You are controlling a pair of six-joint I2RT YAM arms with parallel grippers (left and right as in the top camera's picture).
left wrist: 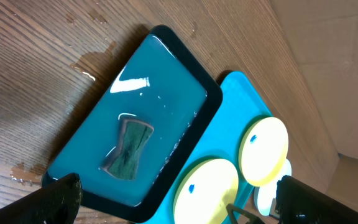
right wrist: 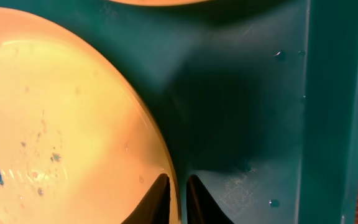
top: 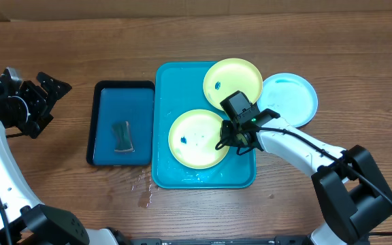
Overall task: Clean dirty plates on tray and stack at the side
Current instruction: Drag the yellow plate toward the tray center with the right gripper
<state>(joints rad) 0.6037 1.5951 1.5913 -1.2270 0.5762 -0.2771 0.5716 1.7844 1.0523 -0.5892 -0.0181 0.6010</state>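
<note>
The turquoise tray (top: 169, 170) holds two yellow-green dirty plates. The nearer plate (top: 196, 139) has blue smears. The farther plate (top: 240, 78) overhangs the tray's back right corner. A light blue plate (top: 291, 99) lies on the table just right of the tray. My right gripper (top: 233, 136) is at the nearer plate's right edge. In the right wrist view its fingers (right wrist: 160, 196) pinch the rim of that plate (right wrist: 61, 124), one inside and one outside, above the tray floor (right wrist: 247, 93). My left gripper (top: 46, 102) hangs open at the far left, holding nothing.
A smaller dark-blue tray (top: 104, 150) with water sits left of the turquoise one, a dark sponge (top: 122, 136) lying in it. Water drops (top: 143, 190) wet the wood by the trays' front corners. A cardboard wall runs along the back.
</note>
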